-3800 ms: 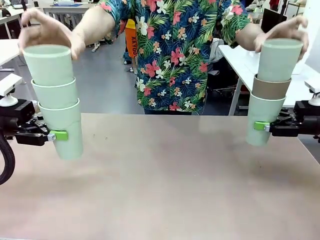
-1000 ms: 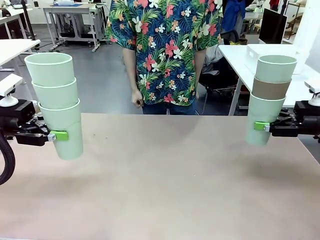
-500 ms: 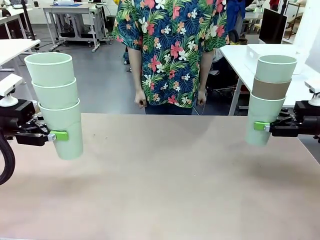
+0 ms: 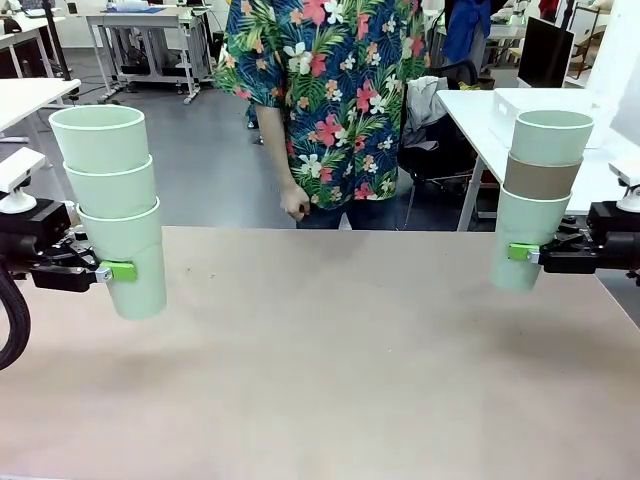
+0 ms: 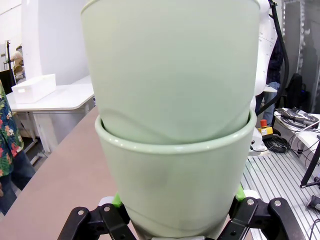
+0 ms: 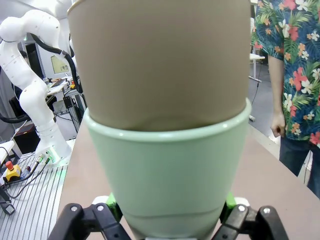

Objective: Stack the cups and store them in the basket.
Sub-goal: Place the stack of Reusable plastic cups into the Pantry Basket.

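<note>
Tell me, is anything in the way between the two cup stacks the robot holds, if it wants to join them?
Nothing visible. The left gripper clamps an all-mint stack, the right gripper a mint-brown-mint stack, both above the table, with open space between. The person's hand hangs beyond the far edge.

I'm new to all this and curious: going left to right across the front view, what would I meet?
Green stack in the left tool → person's hand → mixed stack in the right tool.
</note>
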